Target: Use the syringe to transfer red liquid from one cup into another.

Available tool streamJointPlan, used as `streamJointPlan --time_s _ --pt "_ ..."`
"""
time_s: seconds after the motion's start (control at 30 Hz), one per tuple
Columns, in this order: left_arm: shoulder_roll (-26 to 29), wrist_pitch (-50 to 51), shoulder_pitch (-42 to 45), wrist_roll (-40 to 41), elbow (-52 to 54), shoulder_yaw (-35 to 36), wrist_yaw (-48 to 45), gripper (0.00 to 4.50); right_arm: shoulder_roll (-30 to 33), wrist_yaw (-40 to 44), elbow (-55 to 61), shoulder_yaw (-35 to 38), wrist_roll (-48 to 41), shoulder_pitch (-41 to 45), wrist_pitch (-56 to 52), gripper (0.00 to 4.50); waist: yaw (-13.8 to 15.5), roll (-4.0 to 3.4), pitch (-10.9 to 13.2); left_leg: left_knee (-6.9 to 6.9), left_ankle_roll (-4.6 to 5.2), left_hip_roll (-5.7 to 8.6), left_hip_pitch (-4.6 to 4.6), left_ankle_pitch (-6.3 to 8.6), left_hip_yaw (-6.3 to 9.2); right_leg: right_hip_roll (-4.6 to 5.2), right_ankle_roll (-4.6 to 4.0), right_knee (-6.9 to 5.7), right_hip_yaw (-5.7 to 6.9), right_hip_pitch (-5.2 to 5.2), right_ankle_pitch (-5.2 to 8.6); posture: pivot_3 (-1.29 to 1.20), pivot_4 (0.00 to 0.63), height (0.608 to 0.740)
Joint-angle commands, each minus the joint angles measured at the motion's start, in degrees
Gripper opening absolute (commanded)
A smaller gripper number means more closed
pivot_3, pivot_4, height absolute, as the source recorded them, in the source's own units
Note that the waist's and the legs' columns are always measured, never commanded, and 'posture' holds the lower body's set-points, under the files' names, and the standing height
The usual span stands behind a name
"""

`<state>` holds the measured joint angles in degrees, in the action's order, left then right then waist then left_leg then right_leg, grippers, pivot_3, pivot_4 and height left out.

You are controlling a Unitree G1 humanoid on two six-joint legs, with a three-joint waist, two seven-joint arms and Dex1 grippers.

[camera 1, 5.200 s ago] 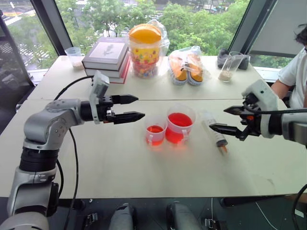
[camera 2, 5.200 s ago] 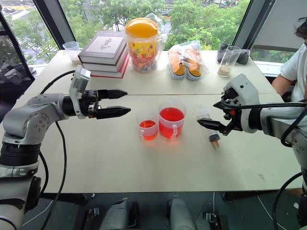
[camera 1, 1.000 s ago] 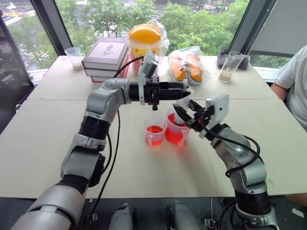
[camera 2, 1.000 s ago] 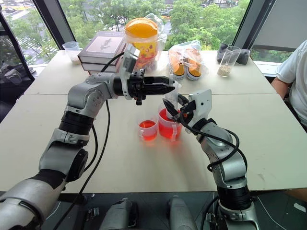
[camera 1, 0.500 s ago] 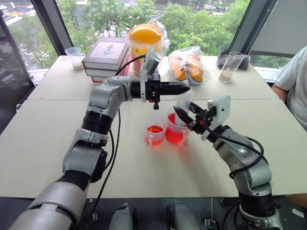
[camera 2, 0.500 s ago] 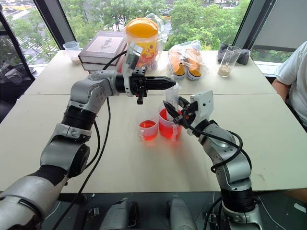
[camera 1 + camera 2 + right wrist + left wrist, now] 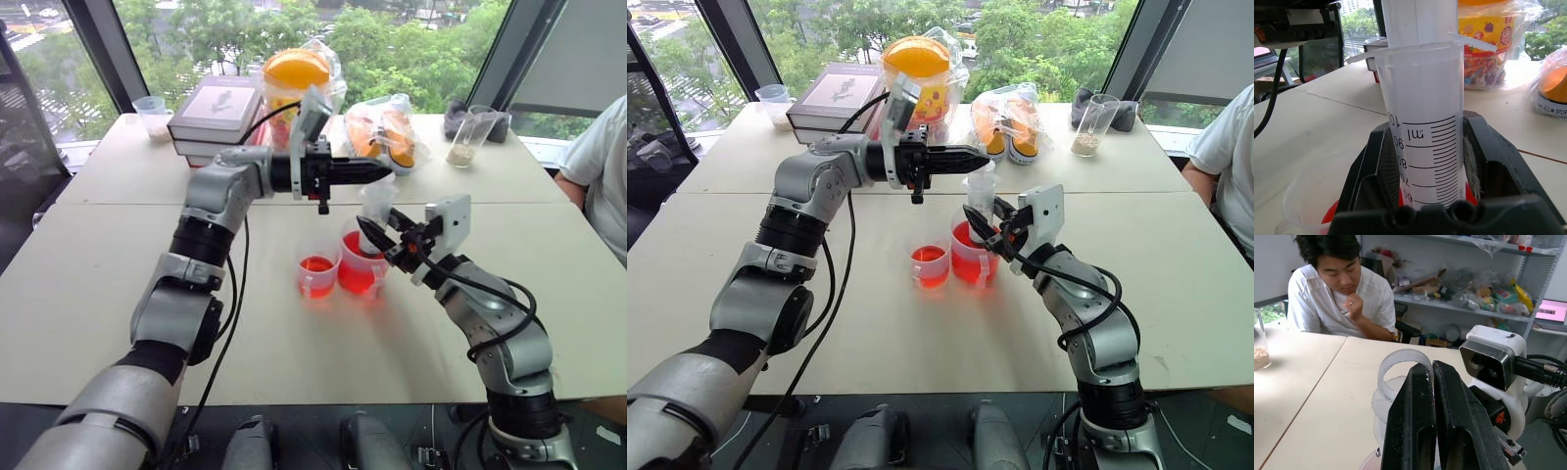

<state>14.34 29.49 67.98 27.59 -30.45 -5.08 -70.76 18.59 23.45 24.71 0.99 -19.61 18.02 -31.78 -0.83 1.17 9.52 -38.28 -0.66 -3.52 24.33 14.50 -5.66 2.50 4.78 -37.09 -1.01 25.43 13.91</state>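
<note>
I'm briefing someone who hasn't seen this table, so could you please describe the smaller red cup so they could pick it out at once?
On the near half of the pale table, two clear cups holding red liquid stand side by side. The smaller cup is the shorter one on the robot's left. Unlike the larger cup, it has no syringe over it.

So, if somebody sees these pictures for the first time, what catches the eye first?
Probably the two cups of red liquid mid-table: the smaller cup beside the larger cup. Over the larger cup, the right tool holds the syringe upright by its barrel, and the shut left tool sits at the plunger top. Behind them stands a colourful jar with an orange lid.
</note>
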Motion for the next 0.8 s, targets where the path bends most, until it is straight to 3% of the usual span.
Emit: streamJointPlan --time_s 0.03,0.43,0.53,0.73,0.8 --pt "0.62 -3.48 5.14 1.84 2.61 5.45 1.87 0.04 0.65 1.87 -1.06 -2.79 -0.30 -1.20 -1.53 1.38 0.00 0.00 0.00 0.00 0.00 0.00 0.00 0.00 0.00 0.00 0.00 0.00 0.00 0.00 0.00 0.00 0.150 0.740" --pt "0.83 -1.53 1.99 1.83 6.03 4.89 1.57 0.04 1.35 0.63 2.68 -0.16 -3.07 2.75 -4.82 1.38 0.01 0.00 0.00 0.00 0.00 0.00 0.02 0.00 0.00 0.00 0.00 0.00 0.00 0.00 0.00 0.00 0.150 0.740" --pt "1.96 0.31 -0.43 1.93 8.29 4.07 0.72 0.94 2.09 0.17 4.19 1.39 -4.10 4.85 -6.41 1.38 -0.13 0.00 0.00 0.00 0.00 -0.01 0.01 0.00 0.00 0.00 0.00 0.00 -0.01 0.01 0.00 0.00 0.150 0.740" --pt "5.91 3.26 -4.49 2.10 12.54 3.75 0.26 3.96 3.47 -0.11 5.56 3.01 -6.00 7.70 -9.16 1.38 -0.12 0.00 0.00 0.01 0.00 -0.02 -0.01 0.00 0.00 0.00 0.00 -0.03 0.00 0.00 0.00 0.00 0.150 0.740" --pt "7.34 4.10 -5.42 2.33 13.35 4.20 0.59 3.96 3.68 -0.08 5.55 3.43 -6.43 8.42 -9.62 1.38 -0.07 0.00 0.00 0.01 0.00 -0.02 0.00 0.00 0.00 0.00 0.00 -0.03 0.00 0.01 0.00 0.00 0.150 0.740"
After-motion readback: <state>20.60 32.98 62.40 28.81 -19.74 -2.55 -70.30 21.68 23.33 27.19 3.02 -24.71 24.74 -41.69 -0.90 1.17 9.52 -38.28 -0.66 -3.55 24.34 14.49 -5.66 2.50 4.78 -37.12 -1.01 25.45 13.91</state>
